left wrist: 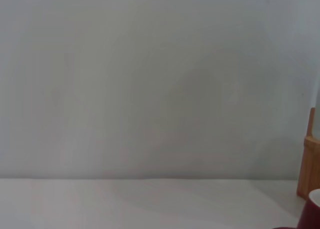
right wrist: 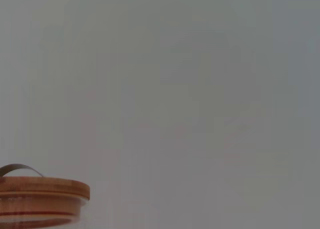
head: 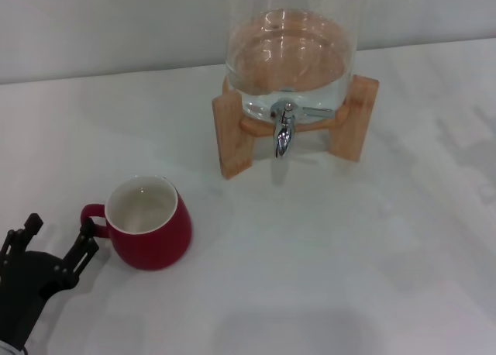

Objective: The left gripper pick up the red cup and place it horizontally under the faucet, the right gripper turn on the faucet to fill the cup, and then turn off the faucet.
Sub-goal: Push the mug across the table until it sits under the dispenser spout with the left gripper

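Observation:
The red cup (head: 151, 225) stands upright on the white table at the front left, its cream inside empty and its small handle pointing left. My left gripper (head: 56, 239) is open just left of the handle, one finger close to it and not closed on it. A sliver of the cup shows in the left wrist view (left wrist: 311, 214). The chrome faucet (head: 284, 130) hangs from the glass dispenser (head: 291, 56) in its wooden stand (head: 234, 134) at the back centre, with its spout pointing down. My right gripper is out of view.
The white table (head: 349, 254) spreads to the front and right. A grey wall stands behind it. The right wrist view shows only the dispenser's wooden lid (right wrist: 42, 189) and the wall. The stand's leg (left wrist: 311, 164) shows in the left wrist view.

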Controlling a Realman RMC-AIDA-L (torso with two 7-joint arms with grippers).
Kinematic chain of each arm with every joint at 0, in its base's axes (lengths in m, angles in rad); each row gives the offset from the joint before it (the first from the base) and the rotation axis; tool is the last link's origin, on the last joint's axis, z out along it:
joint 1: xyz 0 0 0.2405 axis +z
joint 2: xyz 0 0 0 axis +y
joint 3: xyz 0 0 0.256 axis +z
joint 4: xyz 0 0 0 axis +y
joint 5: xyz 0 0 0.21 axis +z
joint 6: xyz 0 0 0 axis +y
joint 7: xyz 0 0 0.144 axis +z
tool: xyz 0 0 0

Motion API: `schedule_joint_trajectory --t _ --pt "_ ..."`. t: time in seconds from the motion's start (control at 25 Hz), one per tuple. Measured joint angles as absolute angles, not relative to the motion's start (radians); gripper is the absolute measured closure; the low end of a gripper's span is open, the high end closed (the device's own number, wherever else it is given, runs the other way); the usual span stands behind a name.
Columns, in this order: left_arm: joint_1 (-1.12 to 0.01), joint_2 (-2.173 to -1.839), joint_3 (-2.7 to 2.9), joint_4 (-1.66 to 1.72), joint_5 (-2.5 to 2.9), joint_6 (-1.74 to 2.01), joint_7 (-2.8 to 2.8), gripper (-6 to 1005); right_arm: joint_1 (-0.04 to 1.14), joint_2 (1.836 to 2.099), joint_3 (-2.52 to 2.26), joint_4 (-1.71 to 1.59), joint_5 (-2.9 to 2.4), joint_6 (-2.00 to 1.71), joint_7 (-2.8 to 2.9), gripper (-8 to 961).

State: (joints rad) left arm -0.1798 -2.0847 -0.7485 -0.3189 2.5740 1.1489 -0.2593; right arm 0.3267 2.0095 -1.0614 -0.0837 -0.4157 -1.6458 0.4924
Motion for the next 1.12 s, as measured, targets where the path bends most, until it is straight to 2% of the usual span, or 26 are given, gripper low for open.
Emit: schedule_joint_trajectory --t 1.12 --pt "-0.195 -2.085 -0.749 -0.305 2.57 1.125 -0.267 138 0.327 2.01 -1.061 -0.081 -0.416 -1.661 0.492 184"
